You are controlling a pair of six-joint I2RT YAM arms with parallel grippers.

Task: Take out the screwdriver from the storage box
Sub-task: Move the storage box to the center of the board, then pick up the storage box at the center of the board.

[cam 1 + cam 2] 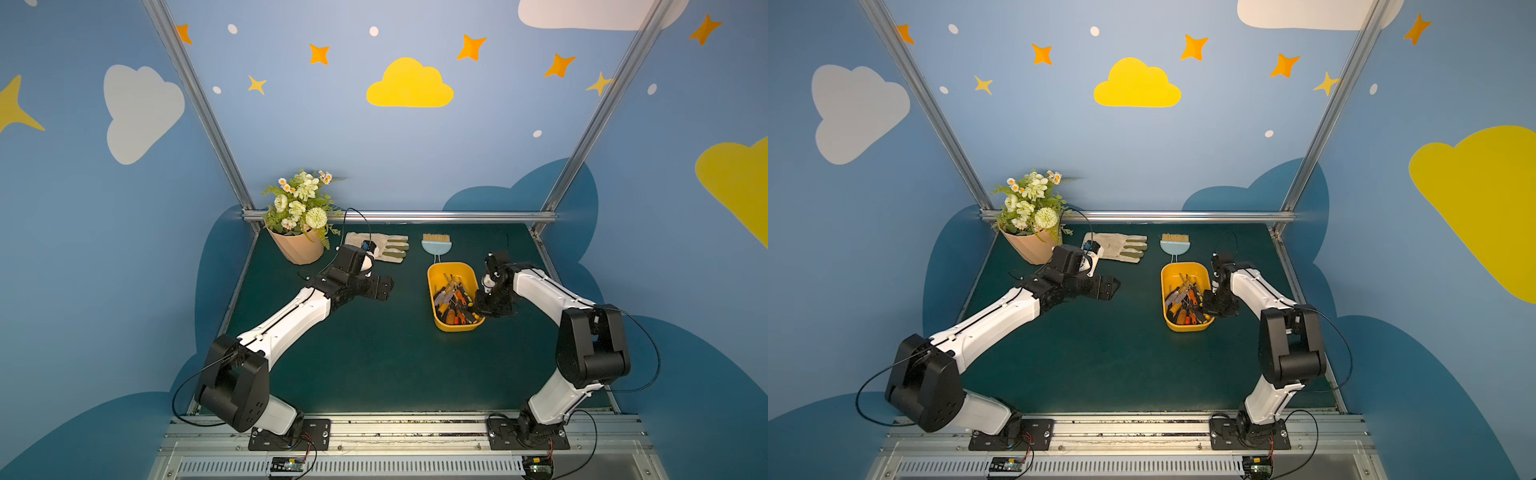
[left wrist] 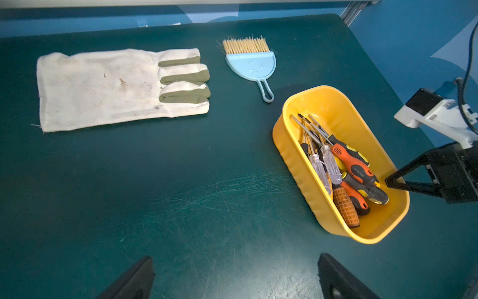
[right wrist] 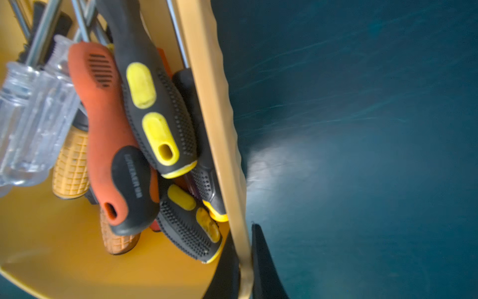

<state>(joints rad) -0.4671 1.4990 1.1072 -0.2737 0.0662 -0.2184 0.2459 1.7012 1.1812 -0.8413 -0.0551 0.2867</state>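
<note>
Green tabletop (image 2: 181,181); right pincer (image 2: 388,182) tight on storage box (image 2: 292,160) wall, left pincer (image 2: 236,259) agape.

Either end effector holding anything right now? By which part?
Right end effector pinches the storage box by its side wall; left end effector is open, empty.

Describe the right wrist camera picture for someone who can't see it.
The right gripper is shut on the wall of the yellow storage box, one finger inside, one outside. Screwdrivers with orange, black-and-yellow and clear handles lie piled inside; green table lies beyond.
</note>
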